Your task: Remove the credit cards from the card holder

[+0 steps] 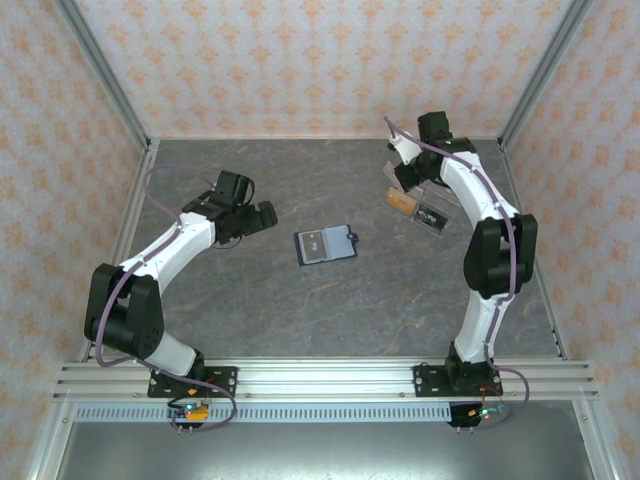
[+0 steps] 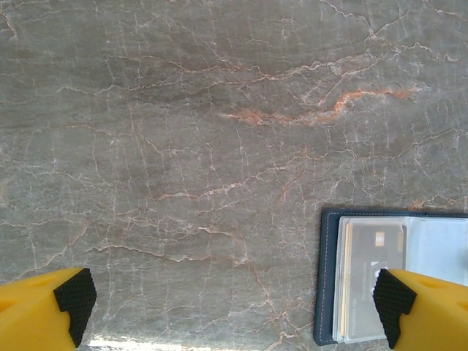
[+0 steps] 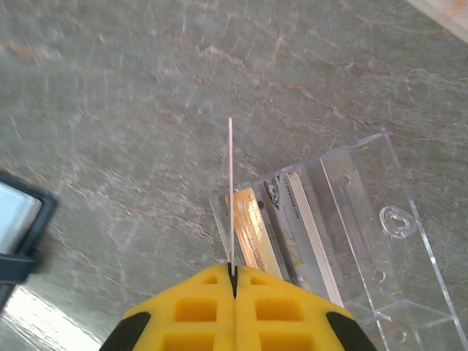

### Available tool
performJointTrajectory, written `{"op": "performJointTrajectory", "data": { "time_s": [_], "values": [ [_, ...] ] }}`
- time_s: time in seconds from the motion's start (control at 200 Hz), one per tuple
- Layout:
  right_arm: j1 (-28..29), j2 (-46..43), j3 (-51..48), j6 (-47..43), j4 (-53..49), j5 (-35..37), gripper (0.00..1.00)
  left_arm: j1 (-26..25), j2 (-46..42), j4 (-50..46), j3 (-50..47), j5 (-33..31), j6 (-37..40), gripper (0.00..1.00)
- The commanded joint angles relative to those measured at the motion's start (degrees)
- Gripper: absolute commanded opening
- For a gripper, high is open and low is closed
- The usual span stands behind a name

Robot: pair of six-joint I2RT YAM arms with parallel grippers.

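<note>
One credit card (image 3: 231,183) is clamped edge-on between the closed jaws of the right gripper (image 3: 232,272). Just beyond and beneath its tips a clear box (image 3: 395,219) is seen, with stacked cards (image 3: 289,219) inside. The left gripper (image 2: 234,303) is spread wide and nothing is held. The card holder (image 2: 327,285) lies opened just beside one of its fingers, with at least one sleeved card (image 2: 369,270) lodged in it. The task is judged partly done: that pocket is yet to be emptied

Grey marble tbl (image 1: 300,310), floral walls (image 1: 300,60), alu frame (image 1: 320,375)
</note>
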Motion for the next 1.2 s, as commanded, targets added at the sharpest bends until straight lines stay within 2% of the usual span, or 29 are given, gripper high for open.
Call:
{"op": "performJointTrajectory", "data": {
  "time_s": [0.0, 0.596, 1.111, 1.191],
  "values": [
    [-0.97, 2.89, 4.88, -9.06, -7.36, 3.02, 0.0, 0.56, 1.23, -1.59, 1.33, -0.94, 1.43, 1.0],
    [-2.45, 8.57, 9.66, -16.98, -11.55, 5.26, 0.0, 0.57, 5.11, -1.98, 3.42, 1.13, 1.42, 1.0],
    [-2.97, 9.76, 8.3, -17.7, -7.22, 5.97, 0.0, 0.57, 6.78, -1.85, 3.2, 2.72, 1.33, 1.0],
    [-2.91, 10.24, 8.84, -17.78, -7.12, 5.72, 0.04, 0.56, 7.06, -1.82, 3.22, 2.9, 1.33, 1.0]
  ]
}}
